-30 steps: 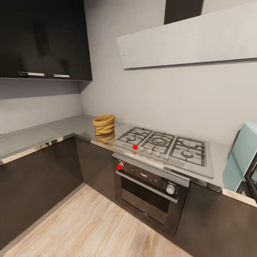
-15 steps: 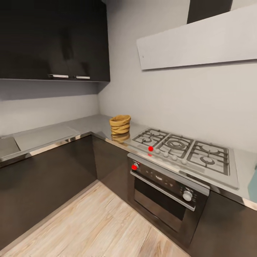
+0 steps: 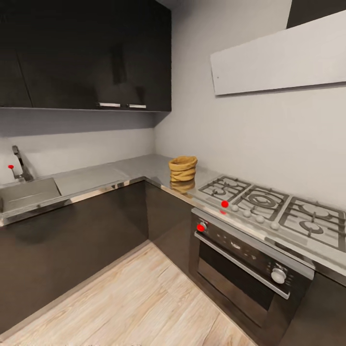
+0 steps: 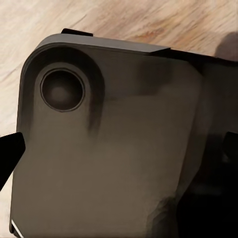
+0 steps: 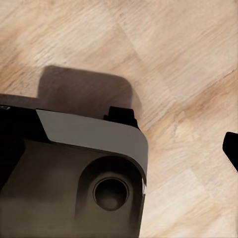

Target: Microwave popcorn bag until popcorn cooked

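1. The left gripper is seen from its wrist camera as a dark fingertip (image 4: 10, 151) at one edge and another at the opposite edge, hanging over the robot's dark grey moulded base (image 4: 109, 148); nothing lies between them, but whether the jaws are released or clenched cannot be told.
2. The right gripper is represented by one dark fingertip (image 5: 232, 148) at the frame's edge, above the pale wood-plank floor (image 5: 173, 59) and the corner of the same base; its state likewise cannot be told, and nothing is seen to be held.
3. The small tan-brown wrinkled popcorn bag (image 3: 183, 168) with a rolled rim is found upright on the long grey reflective countertop (image 3: 139, 168), near the inner corner and just beside the steel gas hob (image 3: 274, 206) with black burner grates.
4. A dark built-in oven (image 3: 245, 259) is set under the hob, a steel sink (image 3: 26, 193) with a tap lies at the far left of the worktop, and black wall cabinets (image 3: 86, 53) hang above.
5. The step in hand is judged to be the approach: the bag is well apart from the arms.
6. It is judged best that the base be brought square to the counter beside the hob, with the bag kept central in the head view, before an arm is raised.
7. A grasp at the rolled rim or around the soft body is advised, applied gently so the bag is not tipped over.
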Motion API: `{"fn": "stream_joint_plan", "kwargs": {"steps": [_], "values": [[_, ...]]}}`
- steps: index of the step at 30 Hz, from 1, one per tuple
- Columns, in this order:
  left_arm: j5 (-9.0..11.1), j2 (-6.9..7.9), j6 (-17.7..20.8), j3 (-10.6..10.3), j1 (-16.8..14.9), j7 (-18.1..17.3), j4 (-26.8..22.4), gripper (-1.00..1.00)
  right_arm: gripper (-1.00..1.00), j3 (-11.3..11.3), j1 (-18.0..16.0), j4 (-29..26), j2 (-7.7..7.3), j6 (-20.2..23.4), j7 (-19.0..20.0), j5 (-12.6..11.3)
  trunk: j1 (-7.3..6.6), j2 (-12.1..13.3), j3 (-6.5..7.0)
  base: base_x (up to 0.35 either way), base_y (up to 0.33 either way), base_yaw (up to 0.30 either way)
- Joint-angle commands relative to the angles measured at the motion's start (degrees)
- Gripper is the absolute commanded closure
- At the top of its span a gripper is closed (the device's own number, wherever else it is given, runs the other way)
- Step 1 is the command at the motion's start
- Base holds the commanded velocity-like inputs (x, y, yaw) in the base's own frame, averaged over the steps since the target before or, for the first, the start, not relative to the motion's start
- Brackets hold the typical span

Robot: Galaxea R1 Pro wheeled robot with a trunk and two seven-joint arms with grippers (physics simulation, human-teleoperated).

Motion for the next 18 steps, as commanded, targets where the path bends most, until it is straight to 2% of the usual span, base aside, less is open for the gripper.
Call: {"fn": "stream_joint_plan", "kwargs": {"steps": [1,6,14,18], "values": [[0.39,-0.02,-0.11,0.04,0.02,-0.01,-0.04,-1.0,-1.0,-0.01,-0.08,0.19,0.04,-0.24,-0.29,0.51,0.0,-0.03,-0.02,0.0,0.0,0.279],[0.39,-0.06,-0.11,0.04,0.0,-0.01,-0.04,-1.0,-1.0,-0.01,-0.04,0.18,-0.01,-0.04,-0.57,0.57,0.0,-0.03,0.09,0.0,0.0,0.205],[0.16,0.03,-0.08,0.06,-0.01,-0.18,-0.04,-1.0,-1.0,-0.01,-0.09,0.19,-0.12,-0.17,-0.53,0.51,0.0,-0.03,0.1,0.002,0.0,0.013],[0.28,0.07,0.23,0.12,-0.01,-0.63,-0.04,-1.0,-1.0,-0.01,-0.09,0.13,-0.18,-0.3,-0.53,0.51,0.0,-0.03,0.1,0.197,0.0,0.0]]}}
